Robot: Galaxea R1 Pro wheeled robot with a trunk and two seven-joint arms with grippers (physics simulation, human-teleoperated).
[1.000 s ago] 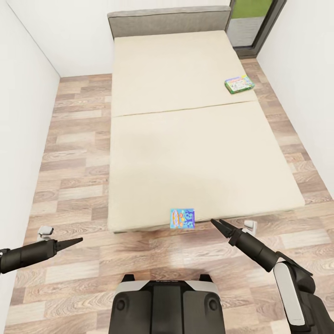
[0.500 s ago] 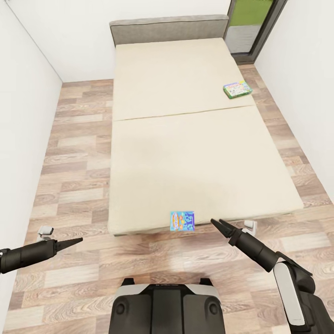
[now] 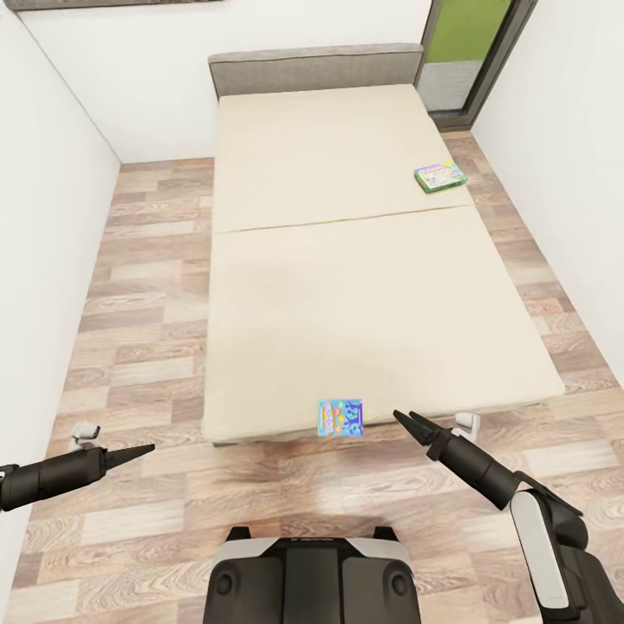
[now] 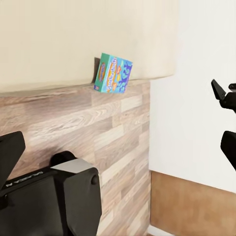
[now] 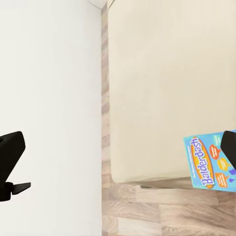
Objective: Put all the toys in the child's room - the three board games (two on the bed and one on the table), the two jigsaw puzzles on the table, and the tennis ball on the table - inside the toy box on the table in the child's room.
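The bed [image 3: 347, 260], with a beige mattress and a grey headboard, lies ahead of me. A green and white board game [image 3: 440, 176] lies flat near its far right edge. A blue board game reading Balderdash [image 3: 341, 418] [image 4: 114, 73] [image 5: 209, 162] stands on edge at the foot of the bed, against the mattress. My right gripper [image 3: 406, 419] hangs open just right of that blue box, its fingers [image 5: 11, 150] wide apart. My left gripper [image 3: 147, 449] is open too, over the floor well to the left, fingers [image 4: 223, 96] spread. The table, toy box, jigsaw puzzles and tennis ball are out of view.
White walls close in on both sides, leaving strips of wood floor [image 3: 147, 286] beside the bed. A dark-framed doorway [image 3: 472, 61] opens at the back right. My base [image 3: 308, 576] stands on the floor before the bed's foot. Small white fittings show on my wrists.
The whole picture has shifted: the headboard and the green box sit lower in the view, so the camera has moved. Both arms and the blue box keep their places.
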